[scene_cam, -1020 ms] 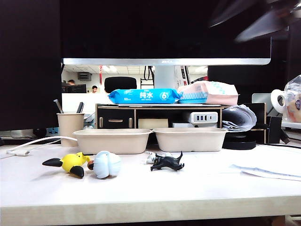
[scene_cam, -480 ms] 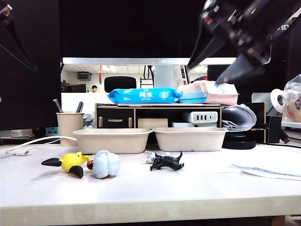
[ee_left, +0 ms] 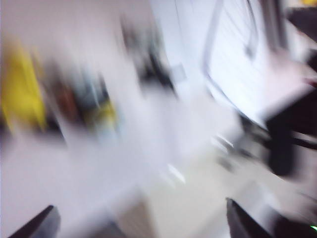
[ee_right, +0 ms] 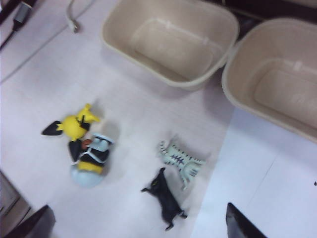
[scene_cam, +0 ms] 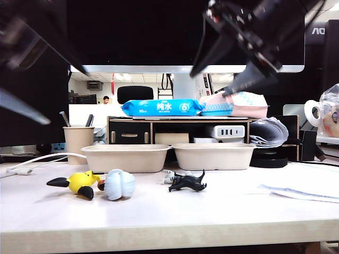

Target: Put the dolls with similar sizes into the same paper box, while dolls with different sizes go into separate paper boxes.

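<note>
Dolls (ee_right: 129, 166) lie on the pale desk (scene_cam: 238, 211); both claws gape overhead.

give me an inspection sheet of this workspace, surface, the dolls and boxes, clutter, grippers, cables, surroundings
Surface: pale table.
Job's things: yellow doll, blue doll, striped doll, black doll lying on table; both paper boxes empty.
Clutter: pen cup, papers.
Grippers: left gripper and right gripper open, high above table.
Cables: white cable.
Surroundings: shelf with wet wipes; office behind.
</note>
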{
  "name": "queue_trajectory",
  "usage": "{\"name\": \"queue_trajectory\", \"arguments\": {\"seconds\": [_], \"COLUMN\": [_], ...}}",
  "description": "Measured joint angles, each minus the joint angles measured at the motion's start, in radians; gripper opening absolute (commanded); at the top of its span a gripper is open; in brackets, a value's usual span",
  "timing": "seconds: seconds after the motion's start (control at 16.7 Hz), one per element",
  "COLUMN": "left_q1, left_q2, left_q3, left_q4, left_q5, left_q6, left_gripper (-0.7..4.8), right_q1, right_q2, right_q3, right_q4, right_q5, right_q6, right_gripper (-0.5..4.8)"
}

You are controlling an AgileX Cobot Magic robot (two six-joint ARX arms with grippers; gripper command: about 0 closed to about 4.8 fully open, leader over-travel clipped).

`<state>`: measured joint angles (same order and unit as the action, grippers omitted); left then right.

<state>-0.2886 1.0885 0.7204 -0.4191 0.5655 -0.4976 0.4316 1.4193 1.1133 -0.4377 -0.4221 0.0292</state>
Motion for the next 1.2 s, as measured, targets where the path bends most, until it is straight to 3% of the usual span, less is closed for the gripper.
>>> {"name": "queue_trajectory", "arguments": {"seconds": [0.12, 0.24, 0.54, 0.84, 1.14, 1.2], "left_q1": [0.011, 0.006, 0.002, -0.006, -0.009, -0.009], "left_q2": [0.037, 0.177, 0.331, 0.330, 0.423, 0.435], "left_q3": [0.002, 0.001, 0.000, 0.003, 0.002, 0.002], "left_q4": [0.042, -0.004, 0.030, 0.283, 0.269, 0.261], "left_q5": [-0.092, -0.143, -0.103, -0.104, -0.063, -0.085], "left_q6": [0.047, 0.111, 0.113, 0.116, 0.116, 0.116], "left_gripper": [4.79, 4.79, 4.79, 4.79, 4.46, 4.15], "right_q1": [0.000, 0.001, 0.001, 0.000, 0.000, 0.000], "right_q2": [-0.001, -0.017, -0.023, -0.023, -0.023, -0.023], "right_q3": [0.053, 0.103, 0.149, 0.149, 0.149, 0.149], "right_q4": [-0.077, -0.097, -0.105, -0.148, -0.148, -0.148], "right_q5": [-0.001, -0.037, -0.043, -0.044, -0.046, -0.051], "right_q6": [-0.001, 0.002, 0.012, 0.013, 0.013, 0.014], "right_gripper": [4.71, 4.71, 4.71, 4.71, 4.71, 4.71]}}
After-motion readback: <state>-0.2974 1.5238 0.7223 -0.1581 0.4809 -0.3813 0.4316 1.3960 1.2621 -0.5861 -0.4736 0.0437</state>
